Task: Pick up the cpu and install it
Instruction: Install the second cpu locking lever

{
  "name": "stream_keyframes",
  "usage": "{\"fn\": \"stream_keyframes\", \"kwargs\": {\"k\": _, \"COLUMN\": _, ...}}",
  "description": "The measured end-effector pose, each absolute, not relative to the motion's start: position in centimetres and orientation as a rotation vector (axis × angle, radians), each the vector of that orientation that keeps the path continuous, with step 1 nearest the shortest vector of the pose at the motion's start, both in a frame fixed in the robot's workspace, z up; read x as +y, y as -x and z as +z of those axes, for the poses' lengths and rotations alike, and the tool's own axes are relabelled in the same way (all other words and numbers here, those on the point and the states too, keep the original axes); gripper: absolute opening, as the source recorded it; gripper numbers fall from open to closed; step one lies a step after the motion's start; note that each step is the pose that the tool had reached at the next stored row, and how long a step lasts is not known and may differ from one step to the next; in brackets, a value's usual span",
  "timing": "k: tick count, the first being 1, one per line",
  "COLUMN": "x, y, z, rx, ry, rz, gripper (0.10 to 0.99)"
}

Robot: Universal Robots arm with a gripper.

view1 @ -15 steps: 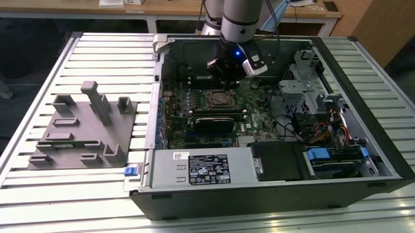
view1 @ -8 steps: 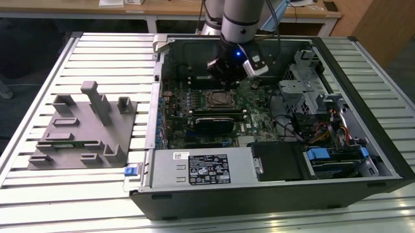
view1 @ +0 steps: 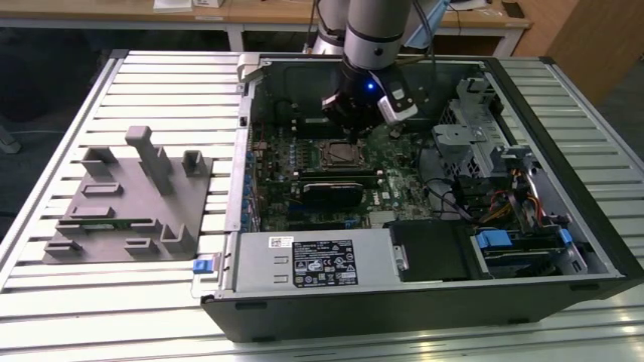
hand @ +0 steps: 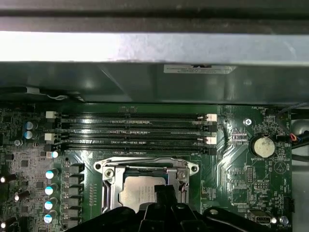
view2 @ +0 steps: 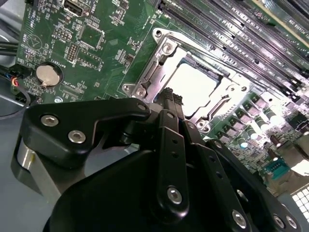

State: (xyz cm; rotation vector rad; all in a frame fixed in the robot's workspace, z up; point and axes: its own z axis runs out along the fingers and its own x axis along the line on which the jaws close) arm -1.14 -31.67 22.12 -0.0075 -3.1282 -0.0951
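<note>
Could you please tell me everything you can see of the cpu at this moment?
The cpu is a flat, square chip with a pale silvery metal top. It lies flat in the metal-framed socket on the green motherboard, inside the open computer case. In both wrist views the gripper covers one edge of it, so whether they touch cannot be told. The exterior view places socket and chip just below the arm's wrist. Empty memory slots run beside the socket.

A slatted metal table (view1: 593,98) carries an open computer case (view1: 423,302) (lying flat) and a grey fixture (view1: 131,204).
</note>
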Motion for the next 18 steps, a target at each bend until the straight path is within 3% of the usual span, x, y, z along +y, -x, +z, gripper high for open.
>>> {"fn": "stream_keyframes", "kwargs": {"k": 18, "x": -33.5, "y": 1.1, "z": 23.0, "rx": -3.128, "ry": 0.008, "rz": -0.097, "gripper": 0.118}}
